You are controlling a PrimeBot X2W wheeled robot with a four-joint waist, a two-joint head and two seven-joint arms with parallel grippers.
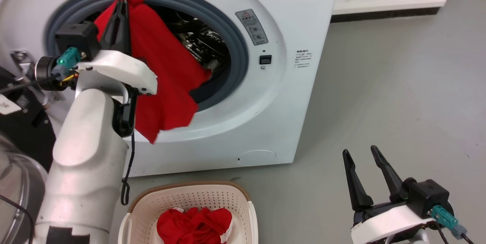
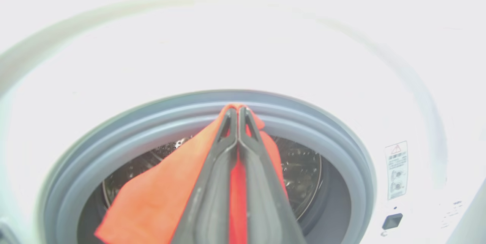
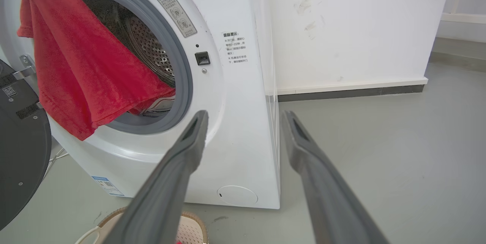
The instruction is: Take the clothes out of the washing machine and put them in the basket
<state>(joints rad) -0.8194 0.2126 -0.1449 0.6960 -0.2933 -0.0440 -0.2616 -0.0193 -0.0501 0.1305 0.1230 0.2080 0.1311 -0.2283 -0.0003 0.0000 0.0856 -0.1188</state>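
So the washing machine (image 1: 296, 16) takes up the far left of the scene, and one of the clothes, a big red garment (image 1: 167, 80), hangs half out of it. Its top is pulled up near the grey door ring (image 1: 239, 57), the lower end drapes over the front lip, and one corner trails back into the drum (image 1: 197, 37). The basket (image 1: 190, 185) sits on the floor just in front of the machine, with another red piece (image 1: 193, 225) already bunched inside. The left end effector (image 1: 122, 6) is clenched on the garment's top edge, fingers pressed together with cloth between them. The right end effector (image 1: 360, 151) sits low at the near right, fingers spread, holding nothing. Looks like mid pull-out to me. Next it needs to draw the garment clear of the ring, then bring it nearer and down over the basket before letting go. That trailing corner could snag.
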